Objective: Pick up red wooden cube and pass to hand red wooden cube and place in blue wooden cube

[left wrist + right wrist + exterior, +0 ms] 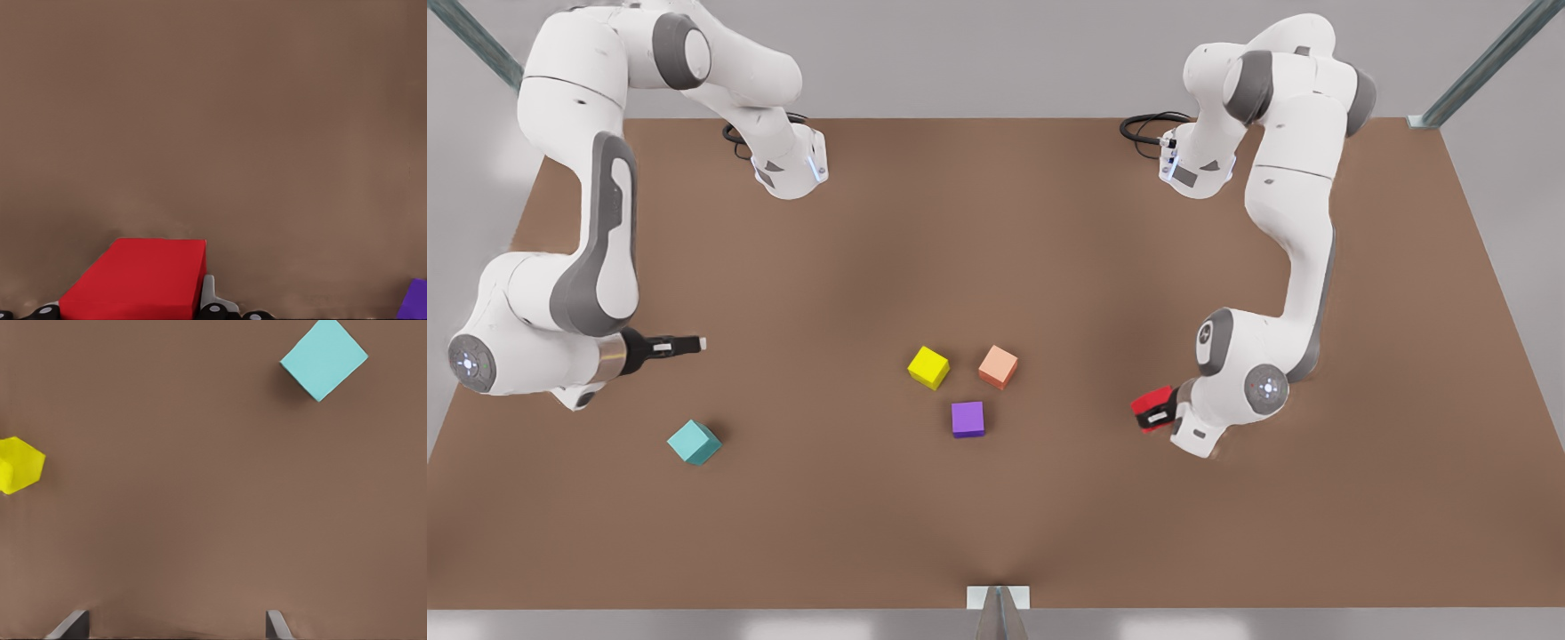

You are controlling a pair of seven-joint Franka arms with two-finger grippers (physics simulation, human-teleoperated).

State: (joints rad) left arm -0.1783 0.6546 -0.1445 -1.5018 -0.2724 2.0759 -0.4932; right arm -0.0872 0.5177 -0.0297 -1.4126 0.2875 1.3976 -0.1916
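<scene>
Left gripper (pixel 1158 411) clamps red wooden cube (pixel 1152 405), partly hidden; right gripper (pixel 694 343) spread, empty.

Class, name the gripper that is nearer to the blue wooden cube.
The right gripper: open, it hovers off to one side of the blue wooden cube. The left gripper, holding the red wooden cube, is far across the table.

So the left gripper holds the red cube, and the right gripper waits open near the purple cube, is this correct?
Not quite. The left gripper does hold the red cube, but the open right gripper waits near the teal cube, not the purple cube, as the front view shows.
</scene>
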